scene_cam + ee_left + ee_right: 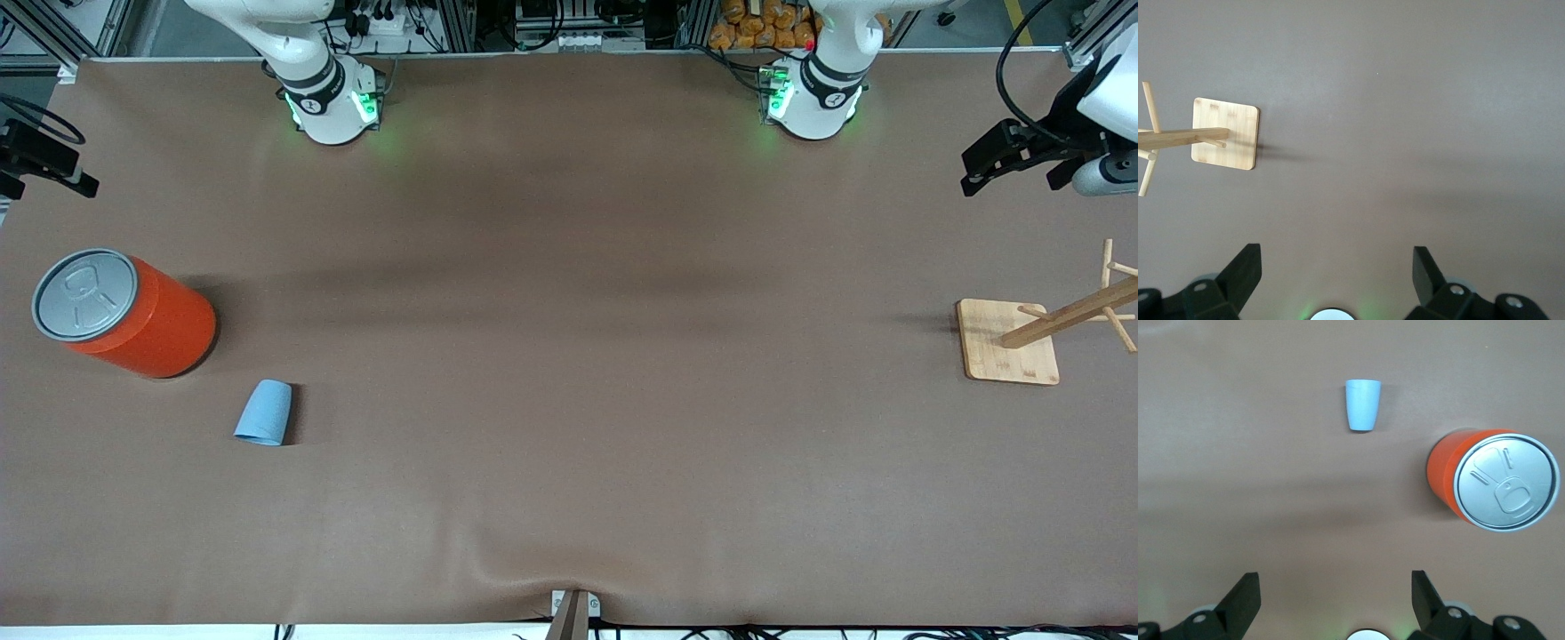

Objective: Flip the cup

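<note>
Cup (pixel 264 412) sits in the lower left of the front view, on its side on the table (pixel 569 356), just nearer the camera than the orange can (pixel 124 313) and apart from it; nothing grasped yet. Right gripper (pixel 1335 603) hangs high over its end of the table with jaws spread wide and empty, cup well clear ahead of them; left gripper (pixel 1337 277), likewise spread and empty, waits high to one side of the wooden rack (pixel 1201 137). Judgement: descend with the right arm, straddle the tapered wall mid-length, and avoid the can.
</note>
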